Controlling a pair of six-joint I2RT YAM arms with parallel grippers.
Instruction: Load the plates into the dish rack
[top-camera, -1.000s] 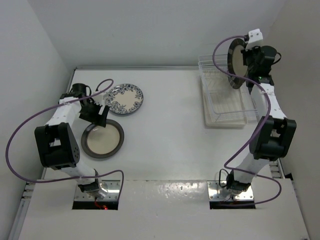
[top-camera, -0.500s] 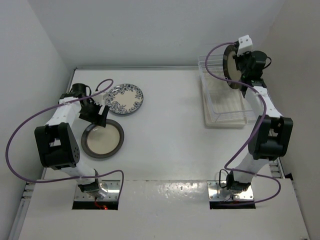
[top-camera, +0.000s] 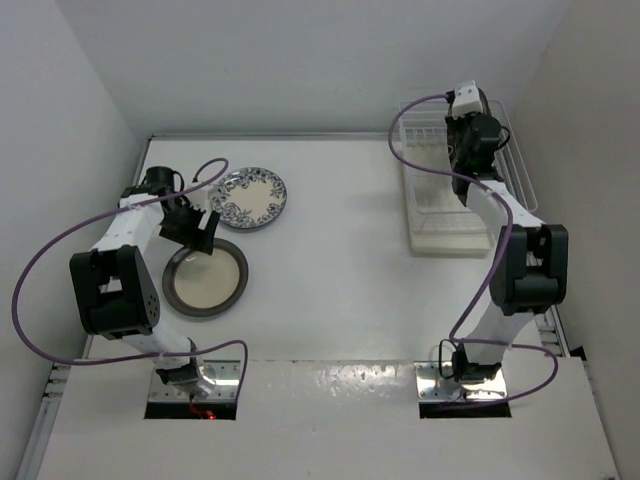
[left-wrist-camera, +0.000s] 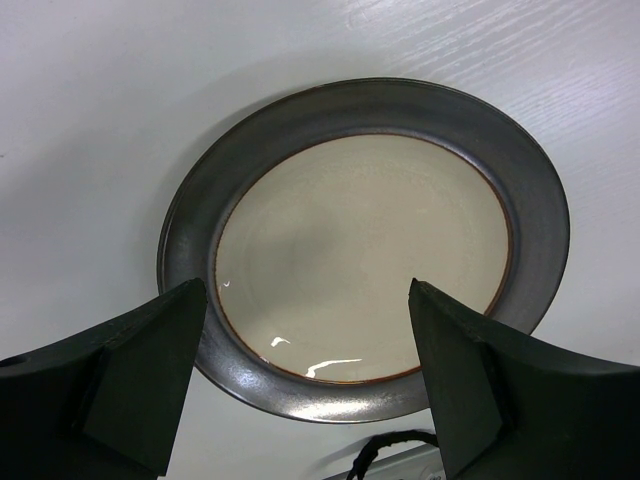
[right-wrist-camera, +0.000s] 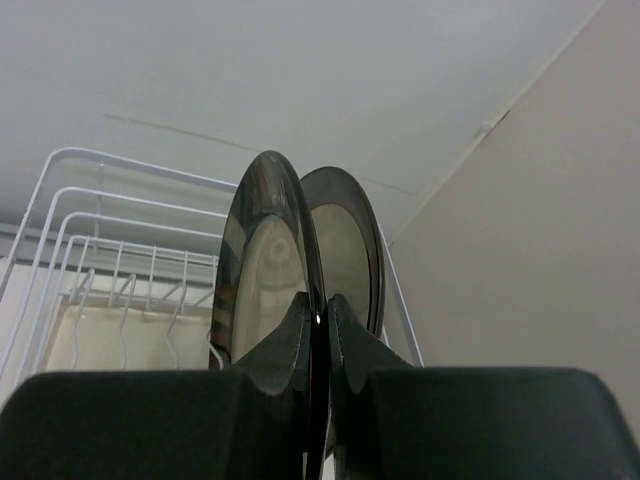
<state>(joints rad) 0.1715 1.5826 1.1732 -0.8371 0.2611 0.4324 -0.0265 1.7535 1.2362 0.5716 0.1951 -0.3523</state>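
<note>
Left gripper (top-camera: 200, 232) hangs released above a dark-rimmed plate (top-camera: 206, 279) flat on the table (top-camera: 340, 260), floral plate (top-camera: 248, 197) just beyond. Farther back, right gripper (right-wrist-camera: 320, 310) pinches an upright plate (right-wrist-camera: 262, 250) at the dish rack (right-wrist-camera: 100, 215), beside a racked plate (right-wrist-camera: 350, 250) standing on edge.

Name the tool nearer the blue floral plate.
Left. The left tool hangs over the dark-rimmed plate beside the floral plate; the right tool is far off at the dish rack.

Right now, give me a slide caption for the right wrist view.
Right hand grips a dark-rimmed plate on edge at the white wire dish rack, beside a second dark-rimmed plate.
</note>
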